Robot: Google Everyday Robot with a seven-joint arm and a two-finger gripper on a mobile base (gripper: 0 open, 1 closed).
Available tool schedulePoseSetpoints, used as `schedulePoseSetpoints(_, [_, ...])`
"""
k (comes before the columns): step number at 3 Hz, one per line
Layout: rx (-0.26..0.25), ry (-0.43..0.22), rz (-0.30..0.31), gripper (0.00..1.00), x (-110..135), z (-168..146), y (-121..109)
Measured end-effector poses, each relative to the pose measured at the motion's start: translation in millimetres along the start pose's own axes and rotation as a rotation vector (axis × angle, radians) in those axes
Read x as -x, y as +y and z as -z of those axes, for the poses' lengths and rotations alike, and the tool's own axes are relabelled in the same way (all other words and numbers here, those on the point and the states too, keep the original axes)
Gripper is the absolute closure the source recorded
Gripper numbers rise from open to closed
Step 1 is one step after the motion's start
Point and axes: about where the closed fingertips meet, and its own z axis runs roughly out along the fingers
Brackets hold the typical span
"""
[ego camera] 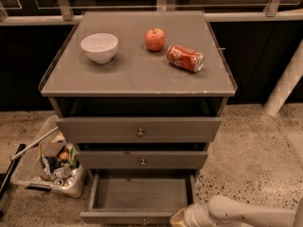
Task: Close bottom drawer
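The bottom drawer [142, 193] is the lowest of three grey cabinet drawers. It stands pulled out toward me, an empty shallow box with a slim front panel [128, 217] at the bottom edge of the view. My gripper [178, 218] is at the bottom of the frame, at the right end of that front panel, on a white arm [246, 214] that comes in from the right. Its fingers are cut off by the frame edge.
The middle drawer [142, 160] and top drawer [138, 129] stick out a little. On the cabinet top [132, 74] are a white bowl [99, 47], a red apple [155, 39] and a red can on its side [185, 57]. A clear bin of clutter [49, 167] stands on the floor at the left.
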Motion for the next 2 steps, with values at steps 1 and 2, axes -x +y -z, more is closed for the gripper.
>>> schedulePoseSetpoints(1, [0.0,0.006,-0.008,1.0,-22.1,-30.1,-1.7])
schedulePoseSetpoints(2, [-0.01,-0.01,-0.025,1.0,-37.7,-57.6,-8.2])
